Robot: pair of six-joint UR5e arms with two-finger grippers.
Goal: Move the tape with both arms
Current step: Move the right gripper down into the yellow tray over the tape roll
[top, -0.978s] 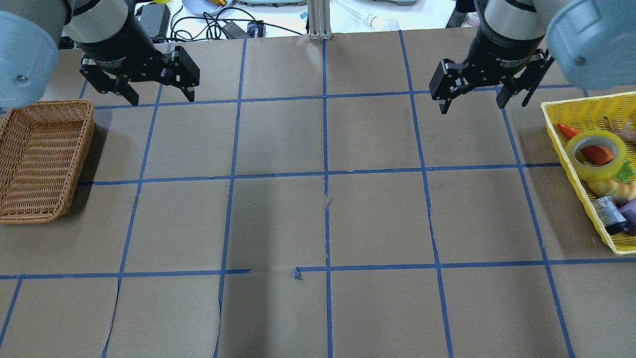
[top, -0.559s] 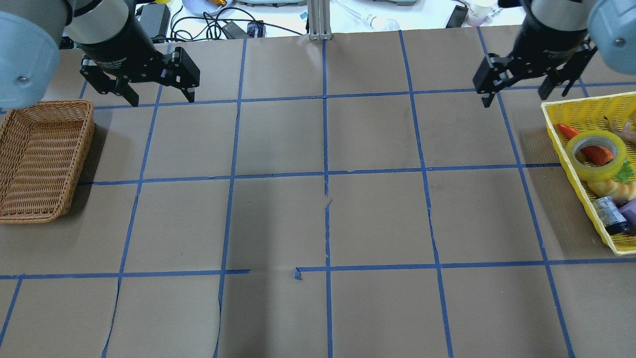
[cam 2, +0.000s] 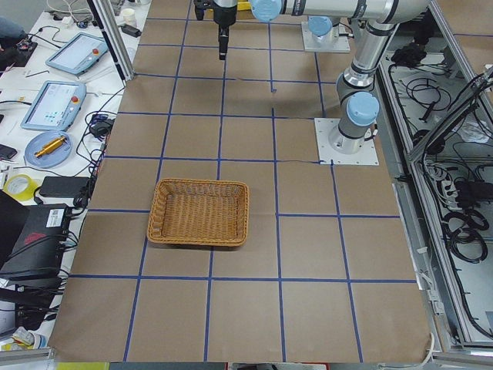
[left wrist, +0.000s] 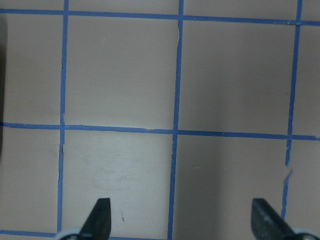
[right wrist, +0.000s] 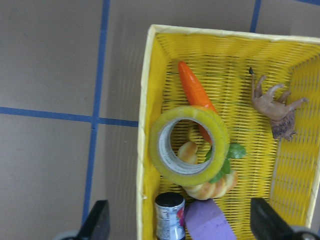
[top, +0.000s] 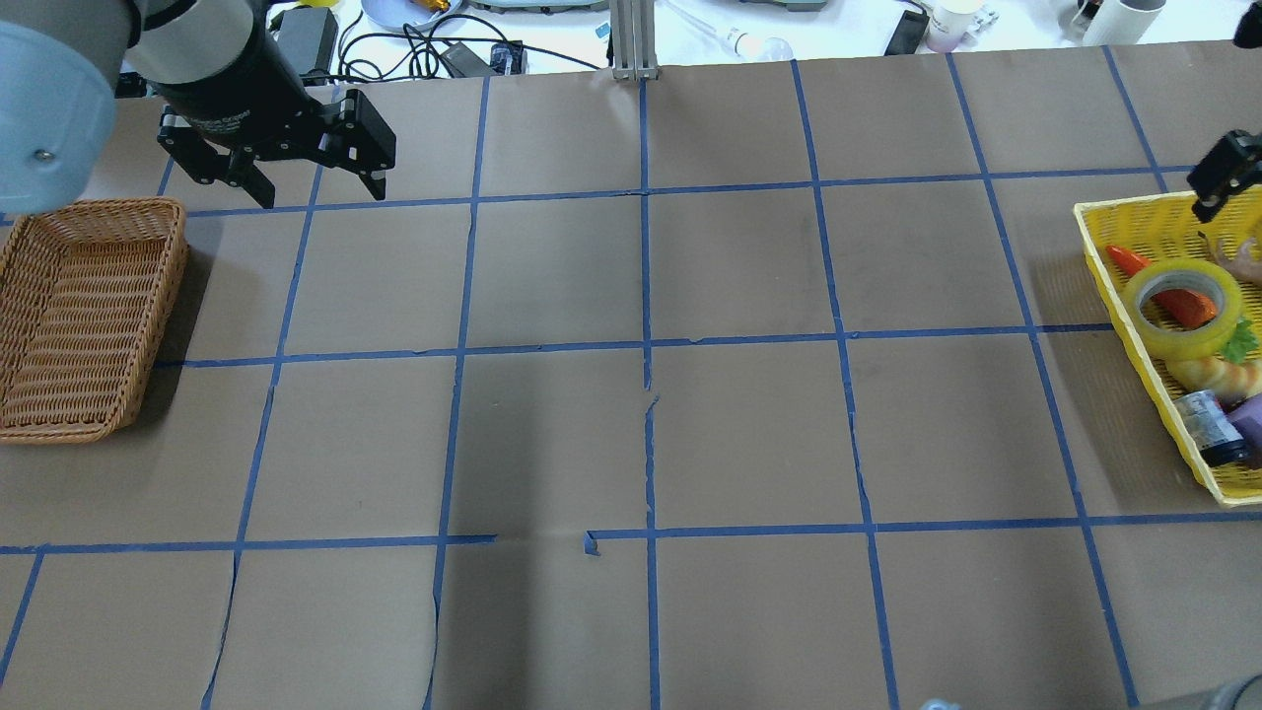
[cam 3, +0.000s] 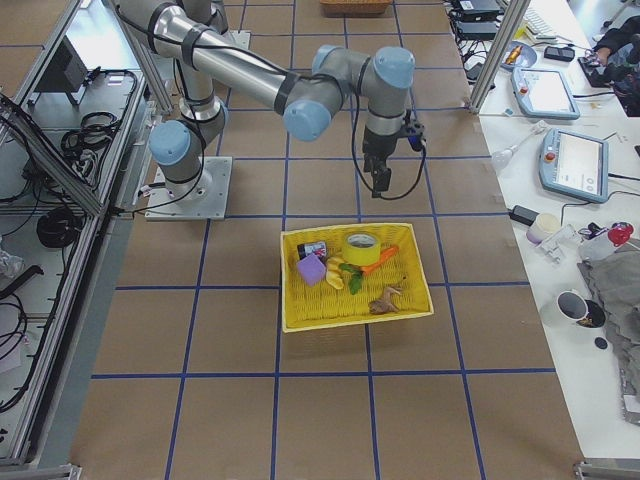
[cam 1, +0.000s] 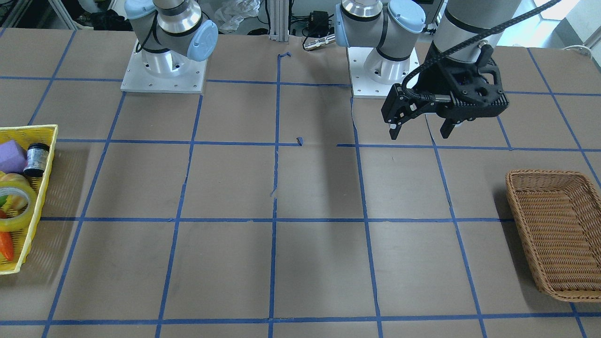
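Observation:
The tape (top: 1188, 345) is a yellow translucent ring lying flat in a yellow basket (top: 1094, 247) at the table's right end, on top of an orange carrot. It also shows in the right wrist view (right wrist: 220, 140), the front view (cam 1: 19, 221) and the right side view (cam 3: 362, 243). My right gripper (right wrist: 182, 225) is open and empty and hovers high above the basket and tape. In the overhead view only one of its fingers (top: 1218, 182) shows. My left gripper (top: 322, 197) is open and empty above bare table at the far left, as the front view (cam 1: 419, 136) and left wrist view (left wrist: 182, 225) show.
A brown wicker basket (top: 168, 296) stands empty at the table's left end, near the left gripper. The yellow basket (right wrist: 145, 125) also holds a carrot (right wrist: 190, 85), a bread roll, a dark can (right wrist: 167, 215), a purple block (right wrist: 207, 222) and a brown toy figure (right wrist: 275, 107).
My right gripper has moved right, from over the table's far right squares to above the yellow basket, nearly out of the overhead view. The left arm and the tape have not moved.

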